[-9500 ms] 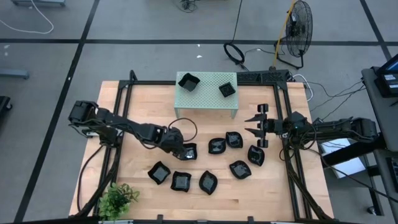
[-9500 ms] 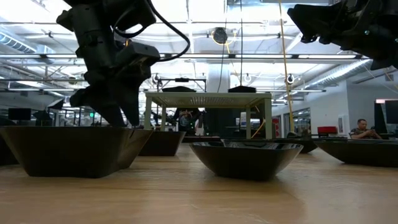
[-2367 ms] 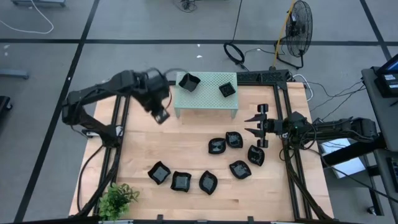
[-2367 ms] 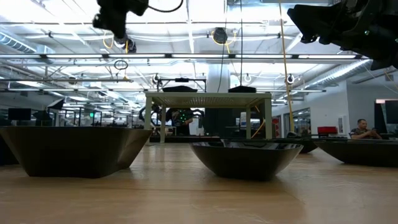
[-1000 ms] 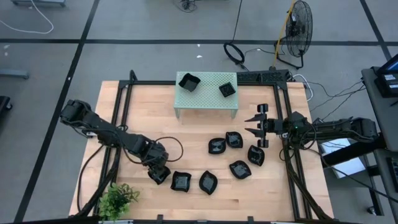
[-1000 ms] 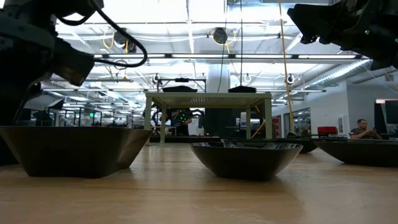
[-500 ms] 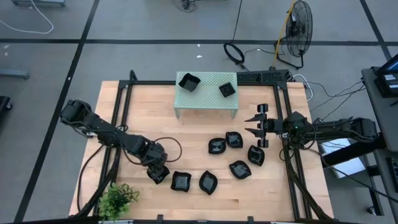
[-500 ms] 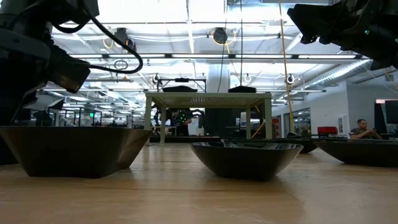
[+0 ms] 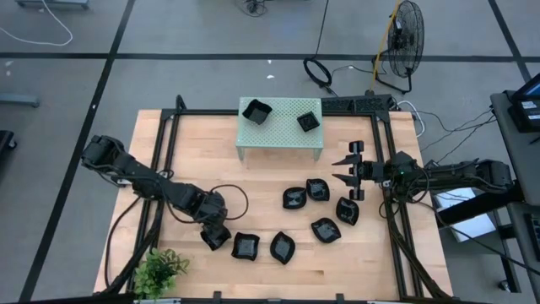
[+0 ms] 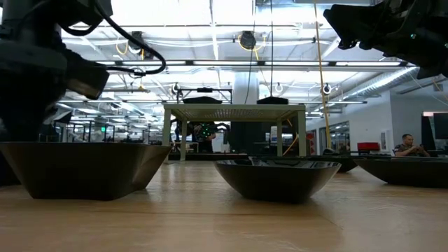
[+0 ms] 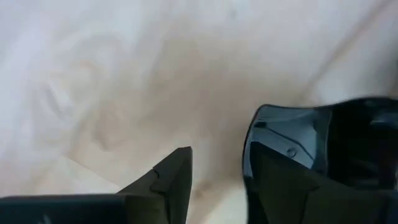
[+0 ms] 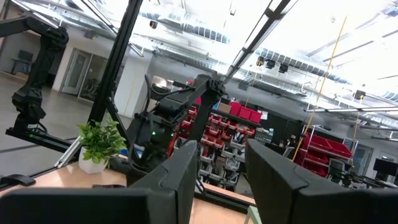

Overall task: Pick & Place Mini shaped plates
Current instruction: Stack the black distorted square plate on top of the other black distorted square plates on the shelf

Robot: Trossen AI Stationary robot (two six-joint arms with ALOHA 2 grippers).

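Mini shaped plates, glossy black, sit in three groups. Two are on top of the pale green perforated stand [image 9: 280, 123] at the far side of the table [image 9: 380, 262]: a square one [image 9: 255, 110] at its left end and a smaller one [image 9: 307, 122] toward its right.

A cluster of four lies right of centre: [image 9: 294, 198], [image 9: 317, 189], [image 9: 347, 210] and [image 9: 326, 230].

A row runs along the near edge; its leftmost plate [image 9: 216, 236] is the one being worked, with two neighbours [image 9: 245, 246] and [image 9: 283, 247] to its right.

Left gripper [image 9: 215, 231] is down over that leftmost plate. In the left wrist view the fingers stand apart; one finger [image 11: 283, 186] lies over the plate's rim [image 11: 298, 134] and the other finger [image 11: 173, 177] is outside it, over bare wood. Contact with the rim looks likely, but the view is too close to confirm a grip.

Low view: the near row's second plate [image 10: 80, 168] from the left fills the left foreground, the left arm is dark above it, and a rounder plate [image 10: 278, 178] sits at centre.

Right gripper [image 9: 350, 171] hovers above the table's right side, near the cluster but touching nothing; its fingers [image 12: 168, 183] are parted, with nothing between them.

A small potted plant [image 9: 160, 268] stands at the near left corner.
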